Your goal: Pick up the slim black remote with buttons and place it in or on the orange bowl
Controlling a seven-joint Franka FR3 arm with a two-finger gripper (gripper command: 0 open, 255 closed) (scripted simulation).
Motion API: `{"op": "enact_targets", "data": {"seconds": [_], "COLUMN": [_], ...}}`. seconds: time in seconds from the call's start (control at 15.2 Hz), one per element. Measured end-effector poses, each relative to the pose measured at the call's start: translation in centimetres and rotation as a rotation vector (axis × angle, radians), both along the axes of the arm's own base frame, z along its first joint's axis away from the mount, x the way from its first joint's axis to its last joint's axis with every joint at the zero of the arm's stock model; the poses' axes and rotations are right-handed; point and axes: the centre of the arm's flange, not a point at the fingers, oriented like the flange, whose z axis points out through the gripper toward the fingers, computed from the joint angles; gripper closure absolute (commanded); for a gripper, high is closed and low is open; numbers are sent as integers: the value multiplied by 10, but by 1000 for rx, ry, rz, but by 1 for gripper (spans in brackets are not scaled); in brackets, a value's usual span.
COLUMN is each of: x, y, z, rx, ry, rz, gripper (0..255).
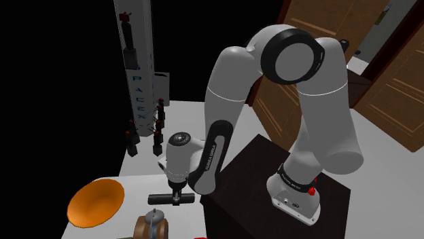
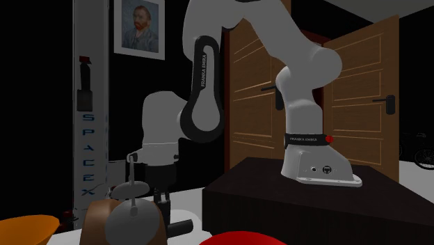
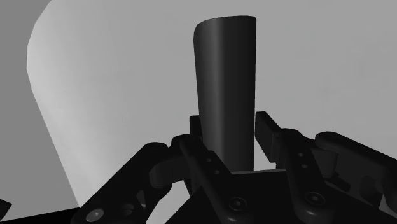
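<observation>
My black gripper [image 1: 176, 192] points down over the white table [image 1: 136, 182], shut on the slim black remote [image 1: 170, 198], which lies crosswise between the fingers. In the wrist view the remote [image 3: 224, 95] sticks out past the gripper [image 3: 229, 137], clasped on both sides by the fingers [image 3: 267, 130]. I cannot tell whether it touches the table. The orange bowl [image 1: 95, 202] sits to the shoulder view's left of the gripper, a short way off. In the second exterior view the gripper [image 2: 164, 202] holds the remote [image 2: 183, 226], and the bowl [image 2: 24, 230] is at the lower left.
A brown lidded pot [image 1: 151, 225] [image 2: 129, 216] stands close to the gripper, between it and the front edge. A red thing [image 2: 240, 239] lies beside it. A tall white rocket model [image 1: 136, 68] rises at the back. The dark stand [image 1: 272, 204] borders the table.
</observation>
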Motion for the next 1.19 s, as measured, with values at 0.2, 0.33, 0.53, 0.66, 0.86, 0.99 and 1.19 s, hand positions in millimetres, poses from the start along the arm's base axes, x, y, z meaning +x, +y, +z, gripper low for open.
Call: {"op": "enact_targets", "data": {"seconds": [0.2, 0.33, 0.53, 0.66, 0.86, 0.99, 1.19], "x": [-2, -2, -2, -3, -2, -2, -3], "y": [2, 2, 1, 3, 2, 2, 3], "z": [5, 14, 29, 40, 58, 68, 82], "rx": [-1, -1, -1, -1, -1, -1, -1], "ry": [4, 5, 5, 5, 5, 5, 5], "rz": [4, 6, 6, 6, 6, 6, 6], "gripper": [255, 255, 255, 255, 255, 255, 255]}}
